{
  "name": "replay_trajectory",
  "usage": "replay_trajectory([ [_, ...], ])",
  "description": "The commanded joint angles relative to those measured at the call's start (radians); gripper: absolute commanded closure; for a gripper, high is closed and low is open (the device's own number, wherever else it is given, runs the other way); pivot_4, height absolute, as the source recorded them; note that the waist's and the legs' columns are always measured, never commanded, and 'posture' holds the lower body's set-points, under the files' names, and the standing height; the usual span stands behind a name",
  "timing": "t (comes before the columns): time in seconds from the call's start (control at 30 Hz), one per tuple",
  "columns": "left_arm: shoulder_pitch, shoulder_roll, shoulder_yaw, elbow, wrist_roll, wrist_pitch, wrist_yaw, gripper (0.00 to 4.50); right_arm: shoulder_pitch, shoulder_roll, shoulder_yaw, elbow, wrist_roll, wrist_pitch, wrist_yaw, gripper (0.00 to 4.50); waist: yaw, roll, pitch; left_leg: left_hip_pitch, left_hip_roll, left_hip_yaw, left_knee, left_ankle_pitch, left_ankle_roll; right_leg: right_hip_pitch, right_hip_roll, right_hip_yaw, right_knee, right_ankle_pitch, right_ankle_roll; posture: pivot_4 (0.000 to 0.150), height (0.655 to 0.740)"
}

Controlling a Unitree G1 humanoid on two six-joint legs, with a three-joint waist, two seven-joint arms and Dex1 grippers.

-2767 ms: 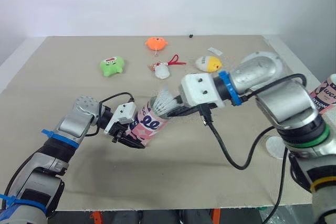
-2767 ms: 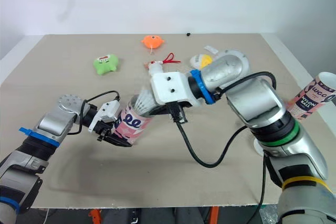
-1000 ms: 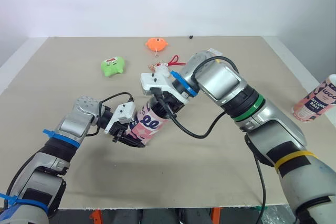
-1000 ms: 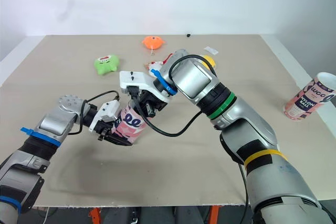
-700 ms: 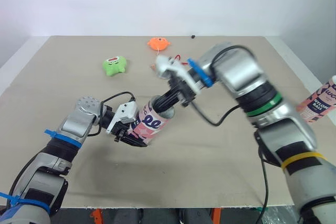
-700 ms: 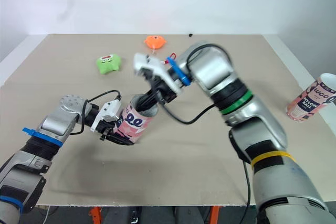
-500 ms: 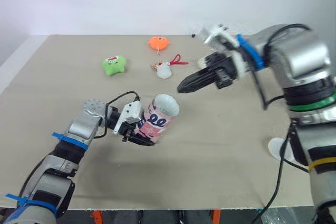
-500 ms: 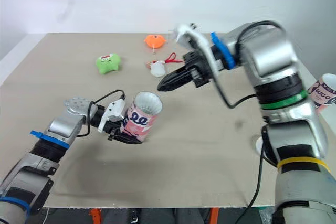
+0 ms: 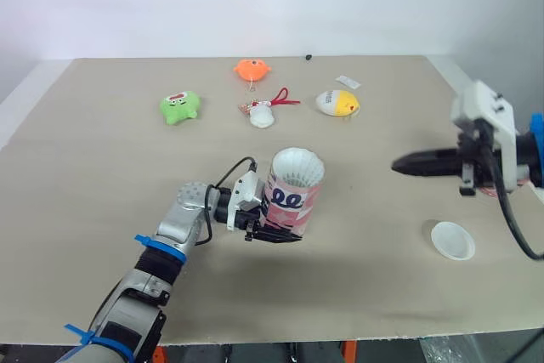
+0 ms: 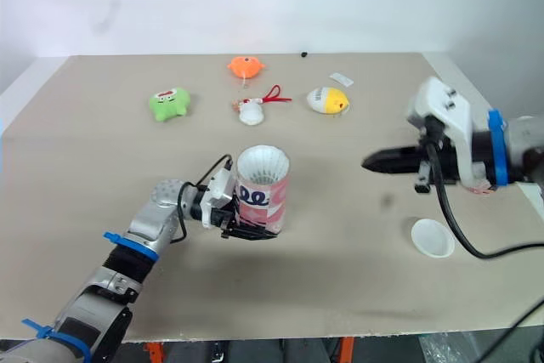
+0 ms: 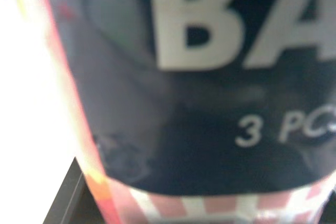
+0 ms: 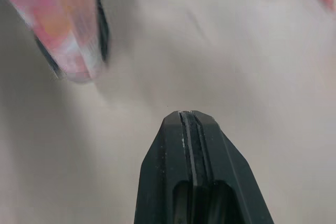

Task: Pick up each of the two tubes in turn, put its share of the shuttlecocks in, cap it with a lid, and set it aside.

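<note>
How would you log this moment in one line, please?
left gripper shut on tube | right gripper shut, empty | lid loose on table

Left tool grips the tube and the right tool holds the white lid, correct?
Not quite. The left tool does grip the tube, but the right tool is shut on nothing. The lid lies on the table, apart from that tool, as the left eye view shows. The right wrist view shows its fingers closed together with nothing between them.
</note>
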Motion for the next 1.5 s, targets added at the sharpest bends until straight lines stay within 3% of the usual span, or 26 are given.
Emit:
replay_trajectory([
  [0.03,-0.002,-0.002,0.009,0.065,0.013,-0.08,-0.013,1.95,0.032,-0.039,-0.049,0.045,-0.029,-0.062,-0.033,3.06,-0.002,0.0,0.0,0.001,0.0,0.001,0.0,0.001,0.0,0.0,0.0,0.001,0.0,0.001,-0.001,0.15,0.74],
  [0.27,-0.002,0.006,-0.03,0.222,0.111,-0.272,-0.016,1.95,0.067,-0.088,0.058,0.289,-0.127,-0.217,-0.039,0.03,0.0,0.001,-0.001,0.006,0.0,0.001,0.0,0.005,0.002,0.004,0.0,0.001,-0.001,0.005,-0.002,0.15,0.74],
  [0.57,0.039,-0.026,-0.012,0.284,0.106,-0.387,0.01,1.95,0.04,-0.116,0.174,0.546,-0.206,-0.345,0.04,0.03,0.001,0.011,-0.007,0.01,-0.001,0.002,0.0,0.005,0.002,0.008,0.0,0.002,-0.001,0.005,-0.002,0.15,0.74],
  [0.93,0.064,-0.04,-0.002,0.261,0.083,-0.329,-0.028,1.95,-0.115,-0.042,0.328,0.758,-0.303,-0.396,0.073,0.03,0.0,0.017,-0.01,0.014,-0.001,0.003,-0.001,0.004,0.001,0.013,0.0,0.003,-0.002,0.004,-0.001,0.15,0.74],
  [1.2,0.082,-0.021,-0.002,0.206,0.073,-0.245,-0.05,1.95,-0.129,-0.009,0.374,0.862,-0.361,-0.449,0.086,0.03,0.0,0.019,-0.012,0.014,-0.001,0.002,-0.002,0.001,0.001,0.013,0.0,0.003,-0.002,0.0,-0.001,0.15,0.74],
  [1.3,0.075,-0.017,0.004,0.204,0.073,-0.239,-0.048,1.95,-0.123,-0.006,0.387,0.882,-0.375,-0.461,0.104,0.82,0.0,0.019,-0.012,0.015,-0.001,0.001,-0.002,0.001,0.001,0.014,0.001,0.003,-0.002,-0.001,-0.001,0.15,0.74],
  [1.33,0.073,-0.016,0.006,0.204,0.073,-0.238,-0.047,1.95,-0.12,-0.006,0.39,0.885,-0.376,-0.461,0.116,0.82,0.0,0.019,-0.012,0.015,-0.001,0.001,-0.002,0.0,0.001,0.014,0.001,0.003,-0.002,-0.001,-0.001,0.15,0.74],
  [1.37,0.071,-0.016,0.008,0.205,0.073,-0.238,-0.046,1.95,-0.119,-0.005,0.392,0.889,-0.377,-0.462,0.124,1.46,0.0,0.019,-0.012,0.015,-0.001,0.001,-0.002,0.0,0.001,0.014,0.001,0.003,-0.002,-0.001,-0.001,0.15,0.74],
  [1.4,0.066,-0.016,0.01,0.208,0.075,-0.241,-0.044,1.95,-0.116,-0.005,0.393,0.893,-0.38,-0.466,0.13,1.62,0.0,0.019,-0.012,0.015,-0.001,0.001,-0.002,0.0,0.001,0.014,0.001,0.003,-0.002,-0.001,-0.001,0.15,0.74],
  [1.5,0.054,-0.017,0.016,0.217,0.077,-0.246,-0.038,1.95,-0.108,-0.008,0.388,0.897,-0.379,-0.471,0.163,2.99,0.0,0.019,-0.012,0.015,-0.001,0.0,-0.002,0.0,0.001,0.014,0.001,0.002,-0.002,-0.001,-0.001,0.15,0.74],
])
